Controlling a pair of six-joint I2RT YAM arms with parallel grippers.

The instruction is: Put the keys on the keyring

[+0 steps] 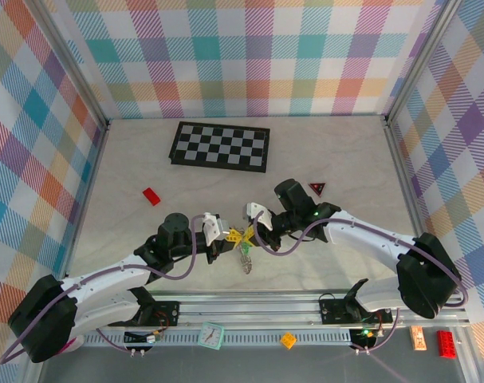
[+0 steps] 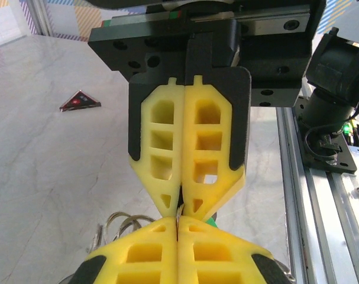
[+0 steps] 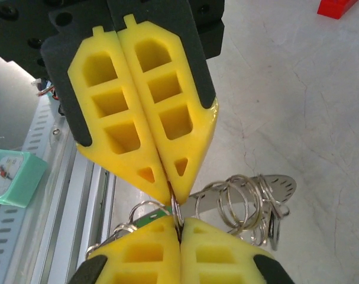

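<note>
Right tool (image 3: pixel 180 222) pressed together, tips nipping a wire loop of the keyring (image 3: pixel 245 204). Left tool (image 2: pixel 177 220) pressed together too, tip to tip with the right one, on the same wire bunch. Rest of the keyring spreads just beside the right tool's tips. Green-headed key (image 3: pixel 145 220) on their other side, touching distance. Farther out on the surface (image 1: pixel 345 159): red triangle (image 1: pixel 316 188) beyond right tool, red brick (image 1: pixel 151 195) beyond left tool, checkerboard (image 1: pixel 220 146) farthest.

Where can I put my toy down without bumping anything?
There's bare table left of the red brick, and right of the checkerboard, behind the red triangle. It's crowded near the middle, where the left claw and right claw pinch the keyring.
</note>
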